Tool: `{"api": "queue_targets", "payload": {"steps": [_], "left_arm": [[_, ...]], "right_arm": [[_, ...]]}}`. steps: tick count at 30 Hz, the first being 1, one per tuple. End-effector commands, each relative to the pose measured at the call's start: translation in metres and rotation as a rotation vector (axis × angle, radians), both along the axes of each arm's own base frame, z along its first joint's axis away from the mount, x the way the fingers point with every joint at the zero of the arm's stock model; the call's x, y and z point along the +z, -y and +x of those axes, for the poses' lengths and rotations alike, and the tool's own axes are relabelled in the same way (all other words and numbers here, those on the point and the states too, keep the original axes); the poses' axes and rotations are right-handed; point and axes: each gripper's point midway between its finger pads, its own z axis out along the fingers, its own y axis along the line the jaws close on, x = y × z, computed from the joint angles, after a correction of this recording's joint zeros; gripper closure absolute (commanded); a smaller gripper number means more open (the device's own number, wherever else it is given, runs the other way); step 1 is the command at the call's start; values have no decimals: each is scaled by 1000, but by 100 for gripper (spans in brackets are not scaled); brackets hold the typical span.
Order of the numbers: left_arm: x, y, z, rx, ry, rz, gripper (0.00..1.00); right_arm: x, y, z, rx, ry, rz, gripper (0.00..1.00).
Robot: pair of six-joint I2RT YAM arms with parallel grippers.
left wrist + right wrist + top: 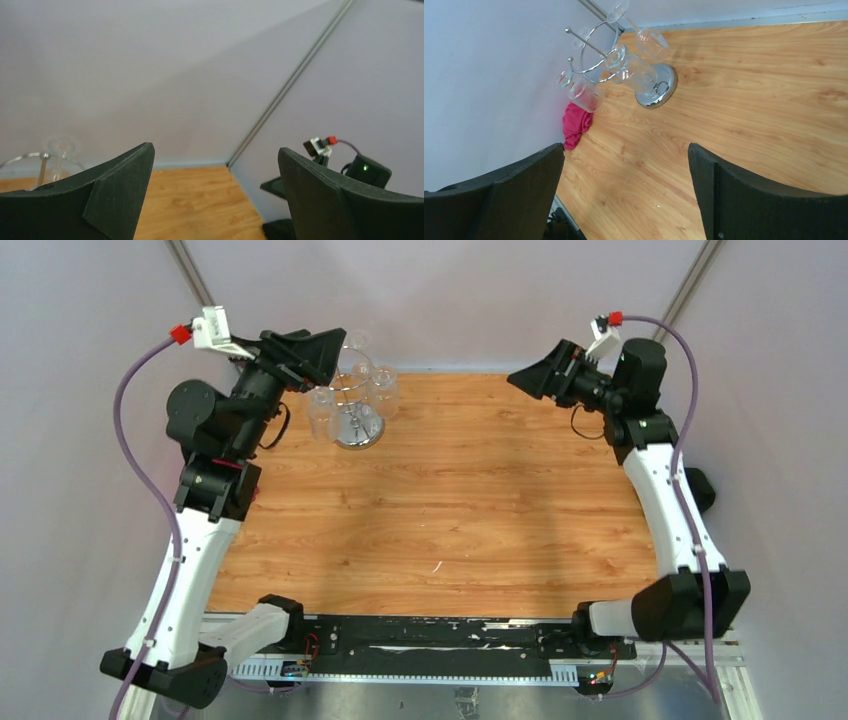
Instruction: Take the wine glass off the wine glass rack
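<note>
Chrome wire wine glass rack [656,90], hung with clear wine glasses [585,95], is stood at the wooden table's [450,500] far-left corner. Both the left gripper [215,147] and right gripper [624,145] are held wide open, empty.

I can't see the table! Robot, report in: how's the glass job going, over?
Left gripper open, empty, high beside the wine glass rack. Right gripper open, empty, far across the table. Wine glasses hang on it, none gripped. Nothing blocking.
</note>
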Motion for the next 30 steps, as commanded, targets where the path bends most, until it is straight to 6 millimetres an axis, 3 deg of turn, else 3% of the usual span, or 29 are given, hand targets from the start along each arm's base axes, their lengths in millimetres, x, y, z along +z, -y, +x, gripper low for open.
{"api": "queue_targets", "payload": {"steps": [1,3,5,10,16,19,22,26,30], "left_arm": [[-7,18,21,-69,-116,36,0],[-27,11,38,3,-237,114,0],[-33,2,46,66,-245,181,0],[-51,-35,50,273,-259,181,0],[-73,-59,57,407,-371,335,0],[-90,-80,58,518,-433,327,0],[-113,-74,55,480,-467,351,0],[-142,-59,46,388,-443,228,0],[-160,-38,61,290,-478,239,0]], "right_arm": [[20,-14,6,117,-72,18,1],[19,2,20,0,-57,-55,1],[24,12,28,-73,-36,-85,1],[17,14,46,-89,-94,-208,1],[-43,2,59,-149,-183,-457,1],[-66,-20,59,-84,-224,-419,1],[-78,-38,58,-31,-238,-368,2],[-81,-53,60,-4,-227,-279,9],[-79,-81,62,114,-215,-142,15]]}}
